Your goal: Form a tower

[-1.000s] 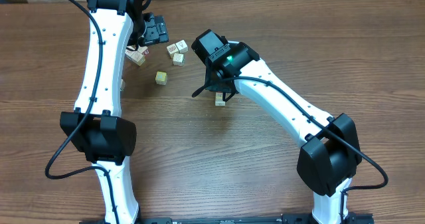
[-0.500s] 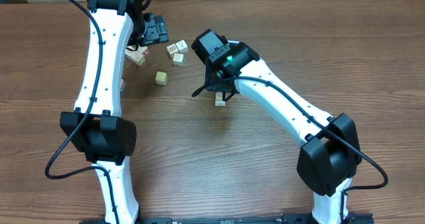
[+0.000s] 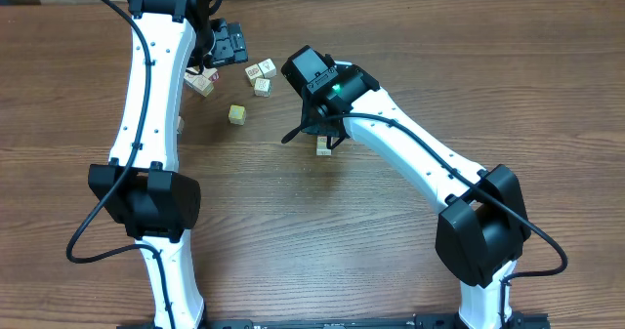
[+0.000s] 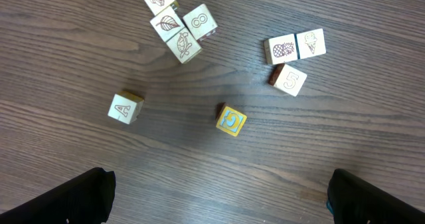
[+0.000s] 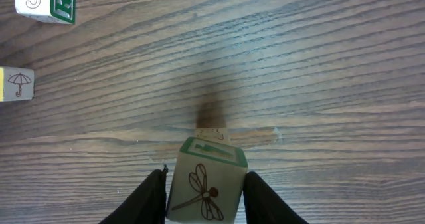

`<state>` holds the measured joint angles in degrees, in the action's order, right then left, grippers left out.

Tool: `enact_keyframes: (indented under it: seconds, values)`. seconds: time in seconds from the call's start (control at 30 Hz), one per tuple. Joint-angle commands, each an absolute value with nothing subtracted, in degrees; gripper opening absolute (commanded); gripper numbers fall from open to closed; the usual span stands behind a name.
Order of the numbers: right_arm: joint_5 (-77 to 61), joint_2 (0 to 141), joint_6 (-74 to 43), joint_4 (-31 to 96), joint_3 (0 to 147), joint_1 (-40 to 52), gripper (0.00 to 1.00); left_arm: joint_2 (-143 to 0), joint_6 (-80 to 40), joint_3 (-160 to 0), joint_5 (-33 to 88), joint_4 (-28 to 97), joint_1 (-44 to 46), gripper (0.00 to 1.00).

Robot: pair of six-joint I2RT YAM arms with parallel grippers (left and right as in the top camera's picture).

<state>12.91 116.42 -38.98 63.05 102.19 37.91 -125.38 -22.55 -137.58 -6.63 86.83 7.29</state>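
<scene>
My right gripper point(image 5: 204, 192) is shut on a pale cube with a dragonfly drawing and a green-framed top point(image 5: 207, 177). It holds the cube directly over the tower point(image 5: 212, 131), of which only a sliver of the top cube shows beneath. Whether the two touch I cannot tell. In the overhead view the tower point(image 3: 324, 147) stands mid-table under the right gripper point(image 3: 322, 132). My left gripper point(image 3: 230, 46) hangs open at the back left over loose cubes. Its fingertips point(image 4: 80, 199) show only at the bottom corners of the left wrist view, with bare table between them.
Loose cubes lie around: a yellow one point(image 4: 230, 120), an "A" cube point(image 4: 125, 108), a cluster of four point(image 4: 176, 23), a pineapple and ice-cream pair point(image 4: 295, 46) and a "5" cube point(image 4: 290, 79). An umbrella cube point(image 5: 16, 83) lies left of the tower.
The right arm has shifted only very slightly and still holds the dragonfly cube over the tower. The left arm has not moved.
</scene>
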Motion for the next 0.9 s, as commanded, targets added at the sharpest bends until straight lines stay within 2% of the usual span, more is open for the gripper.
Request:
enact_keyframes:
  seconds: [0.0,0.47,0.6,0.87]
  values:
    - [13.89,116.84,-39.03,62.89,101.86,37.76,0.33,-124.6,-23.33,-138.47,-6.37,86.76,7.53,0.99]
    - [13.87,116.71,-39.03,62.87,102.08,37.76,0.28,-124.6,-23.33,-138.47,-6.37,86.74,7.53,0.99]
    - [13.87,116.71,-39.03,62.87,102.08,37.76,0.22,-124.6,-23.33,-138.47,-6.37,86.74,7.53,0.99]
    - [13.87,116.31,-39.0,62.89,102.08,37.76,0.22,-124.6,-23.33,-138.47,-6.37,86.76,7.53,0.99]
